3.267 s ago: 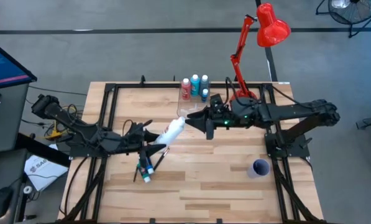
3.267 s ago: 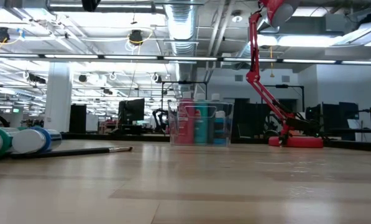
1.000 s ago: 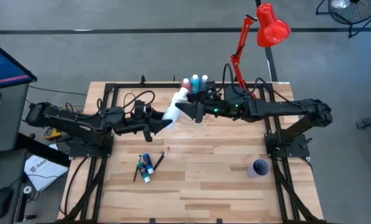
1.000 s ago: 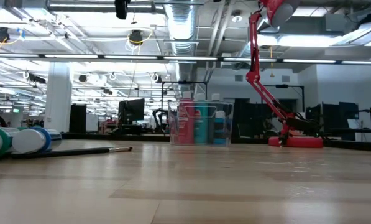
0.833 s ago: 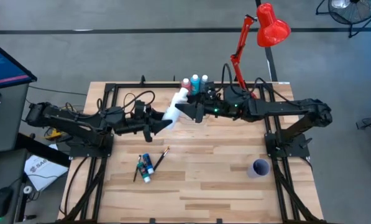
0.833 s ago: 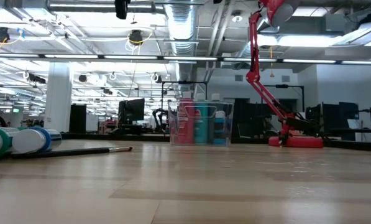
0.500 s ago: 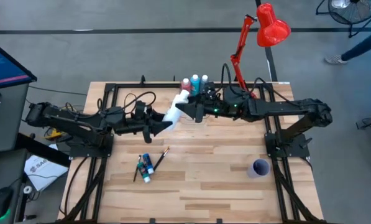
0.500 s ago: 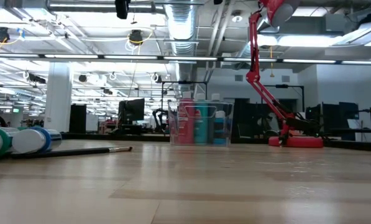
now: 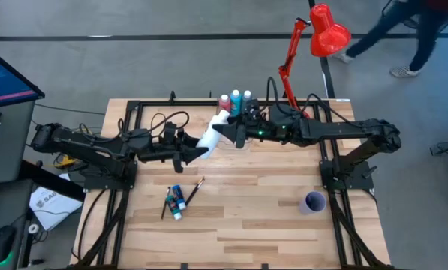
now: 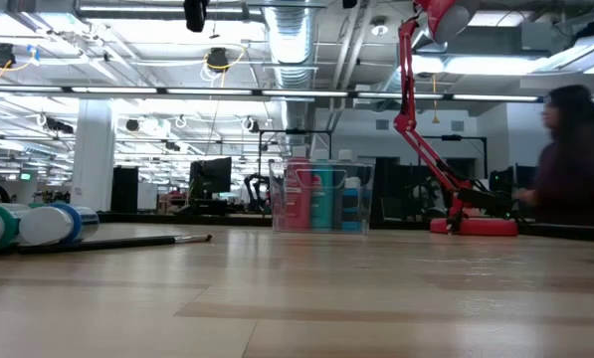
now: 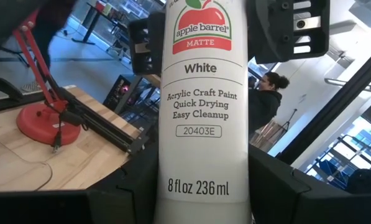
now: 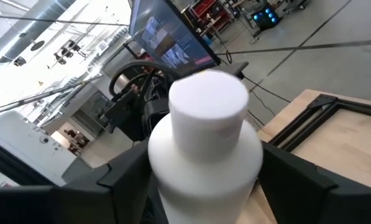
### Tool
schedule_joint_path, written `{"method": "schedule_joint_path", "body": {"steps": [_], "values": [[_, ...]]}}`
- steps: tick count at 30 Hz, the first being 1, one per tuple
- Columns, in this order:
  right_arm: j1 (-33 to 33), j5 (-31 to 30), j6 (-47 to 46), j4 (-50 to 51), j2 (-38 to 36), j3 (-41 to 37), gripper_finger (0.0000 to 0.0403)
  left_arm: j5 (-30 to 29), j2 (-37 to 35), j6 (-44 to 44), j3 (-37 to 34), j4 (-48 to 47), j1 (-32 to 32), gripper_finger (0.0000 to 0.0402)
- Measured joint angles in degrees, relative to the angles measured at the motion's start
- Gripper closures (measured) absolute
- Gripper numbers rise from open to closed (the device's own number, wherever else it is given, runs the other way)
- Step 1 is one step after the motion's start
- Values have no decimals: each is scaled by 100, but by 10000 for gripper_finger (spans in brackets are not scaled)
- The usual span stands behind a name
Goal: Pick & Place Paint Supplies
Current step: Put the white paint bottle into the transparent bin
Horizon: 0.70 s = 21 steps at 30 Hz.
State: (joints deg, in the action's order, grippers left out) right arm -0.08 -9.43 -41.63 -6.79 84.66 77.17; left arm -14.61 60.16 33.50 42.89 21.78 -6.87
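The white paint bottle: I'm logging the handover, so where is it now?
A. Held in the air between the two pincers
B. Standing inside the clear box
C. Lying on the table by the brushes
A: the white paint bottle hangs above the table, with the left pincer gripping its base and the right pincer around its cap end.

Your high view looks straight down on the whole table [image 9: 239,217]. The low view sits level at table height, facing the room. Both wrist views press close on the white bottle [image 11: 202,112], seen from opposite ends.
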Motion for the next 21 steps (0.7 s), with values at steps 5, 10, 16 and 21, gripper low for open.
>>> {"method": "schedule_joint_path", "body": {"steps": [5, 10, 16, 21], "values": [[0, 32, -37, 59, -3, 2, 195, 33, 0, 17, 0, -17, 0, 217], [4, 14, 0, 61, -4, 2, 220, 103, 0, 17, 0, -14, 2, 217], [52, 21, 67, 93, -7, 2, 219, 524, 0, -9, 0, -78, 8, 204], [66, 146, 82, 163, 22, -11, 212, 1221, -66, 407, 20, -749, 9, 160]]}}
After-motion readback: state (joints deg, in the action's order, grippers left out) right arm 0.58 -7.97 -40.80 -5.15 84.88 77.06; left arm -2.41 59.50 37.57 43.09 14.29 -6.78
